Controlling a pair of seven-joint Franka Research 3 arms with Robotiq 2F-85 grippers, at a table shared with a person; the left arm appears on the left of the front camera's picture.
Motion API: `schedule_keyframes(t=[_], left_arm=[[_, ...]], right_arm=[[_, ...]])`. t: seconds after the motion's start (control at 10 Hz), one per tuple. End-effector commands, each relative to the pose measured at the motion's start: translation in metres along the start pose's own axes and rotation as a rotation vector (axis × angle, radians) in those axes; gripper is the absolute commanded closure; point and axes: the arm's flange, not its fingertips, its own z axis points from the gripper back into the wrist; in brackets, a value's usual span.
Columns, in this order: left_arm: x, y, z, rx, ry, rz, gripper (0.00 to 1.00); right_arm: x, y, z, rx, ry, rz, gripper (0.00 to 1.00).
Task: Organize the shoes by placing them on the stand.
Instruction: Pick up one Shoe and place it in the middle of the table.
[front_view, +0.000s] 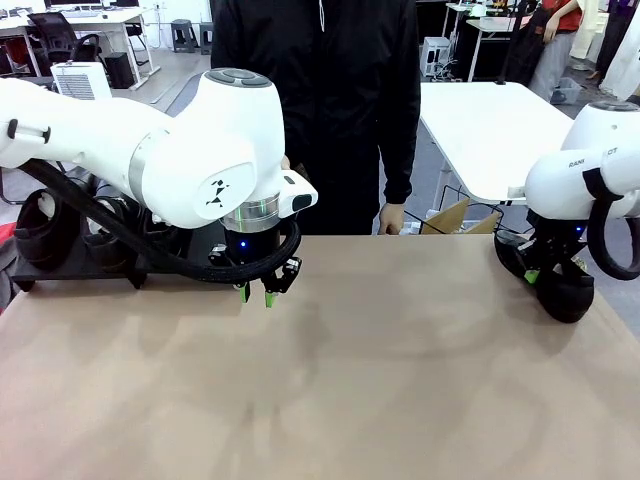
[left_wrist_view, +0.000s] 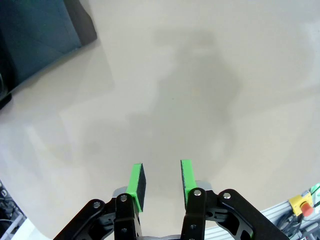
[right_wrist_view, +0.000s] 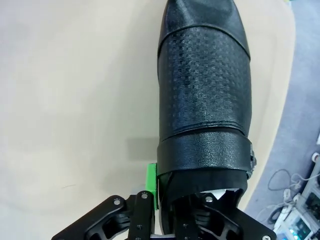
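Note:
One black glossy shoe (front_view: 562, 290) stands at the table's right edge. My right gripper (front_view: 540, 275) is shut on it from above. In the right wrist view a green pad (right_wrist_view: 151, 185) presses the outside of the shoe's (right_wrist_view: 202, 85) collar, and the other finger is hidden inside the opening, where white paper shows. The low black stand (front_view: 70, 268) sits at the far left with other black shoes (front_view: 40, 228) on it, partly hidden behind my left arm. My left gripper (front_view: 257, 293) hangs open well above the bare tabletop to the right of the stand, with nothing between its pads (left_wrist_view: 135, 181).
A person in a black jacket stands at the far side, one hand (front_view: 392, 218) hanging at the table's edge. A corner of the stand (left_wrist_view: 45, 30) shows at the top left of the left wrist view. The tan tabletop (front_view: 380, 370) is bare between the arms.

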Motion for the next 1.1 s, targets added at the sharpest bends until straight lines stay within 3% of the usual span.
schedule_keyframes(t=[0.0,0.3,0.4,0.5,0.7,0.9,1.0], left_arm=[[-0.001,0.002,0.001,0.021,-0.006,0.007,0.59],[-0.001,0.002,0.001,0.021,-0.006,0.007,0.59],[-0.001,0.002,0.001,0.021,-0.006,0.007,0.59],[-0.001,0.002,0.001,0.021,-0.006,0.007,0.59],[-0.001,0.002,0.001,0.021,-0.006,0.007,0.59],[-0.001,0.002,0.001,0.021,-0.006,0.007,0.59],[-0.001,0.002,0.001,0.021,-0.006,0.007,0.59]], right_arm=[[-0.003,-0.002,0.003,-0.030,-0.023,0.000,1.00],[-0.008,-0.005,0.011,-0.043,-0.031,-0.023,1.00],[-0.012,-0.002,0.030,-0.052,-0.018,-0.105,1.00],[-0.018,0.008,0.064,-0.107,-0.056,-0.210,1.00],[-0.048,0.053,0.128,-0.096,-0.155,-0.312,1.00],[-0.079,0.098,0.142,-0.025,-0.112,-0.273,1.00],[-0.097,0.116,0.142,-0.034,-0.037,-0.174,1.00]])
